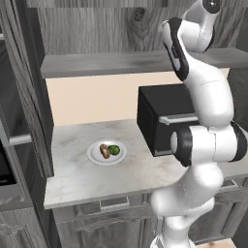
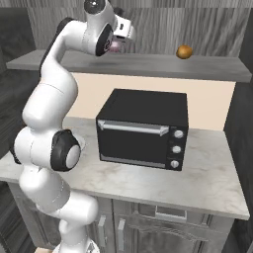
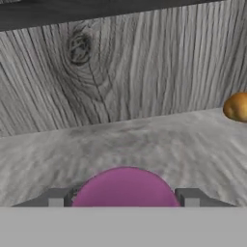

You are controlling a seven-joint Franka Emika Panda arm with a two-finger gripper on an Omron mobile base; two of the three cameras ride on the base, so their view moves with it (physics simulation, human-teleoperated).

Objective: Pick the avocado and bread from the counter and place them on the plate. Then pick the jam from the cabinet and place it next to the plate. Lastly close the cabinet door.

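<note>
My pincer (image 3: 124,197) is closed on the small squat magenta-pink jam jar (image 3: 125,187), which is held between my fingertips (image 3: 56,197) above the grey cabinet shelf board (image 3: 144,144). A rigid, probably smooth and slippery jar, best gripped across its round sides below the lid. Beyond, to one side: an orange-brown round fruit (image 3: 237,106).

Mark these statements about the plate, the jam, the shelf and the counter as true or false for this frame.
1. The avocado and bread both lie on the plate. True.
2. The jam stands on the counter beside the plate. False: it is held above the cabinet shelf, between the fingers of the end effector.
3. An orange-brown fruit rests on the same shelf. True.
4. The microwave stands on the floor. False: it is on the counter.
</note>
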